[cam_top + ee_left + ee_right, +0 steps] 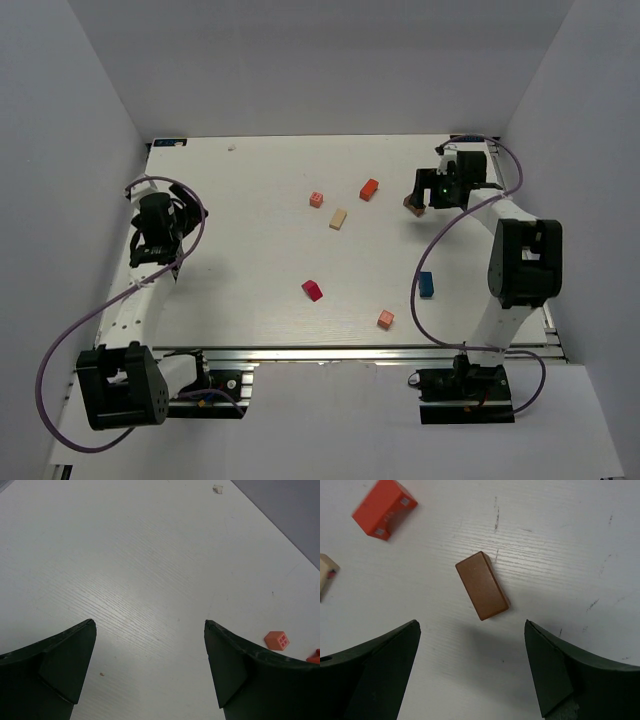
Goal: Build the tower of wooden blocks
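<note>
**Seven loose blocks (338, 218), no tower yet**

Nothing's stacked: they're scattered across the middle and right of the top view. I'm on the first pick. Brown block (482, 585) sits diagonal in the right wrist view, just ahead of the right gripper (470, 625), jaws wide apart, empty. Next move, I reckon: rotate the wrist square to it, then drop. Left gripper (150, 622) gapes too, over the table (125, 555).

left arm (135, 315) bent, left pincer (150, 625) spread wide, empty | right arm (520, 262) extended, right pincer (472, 625) spread wide, empty
</note>
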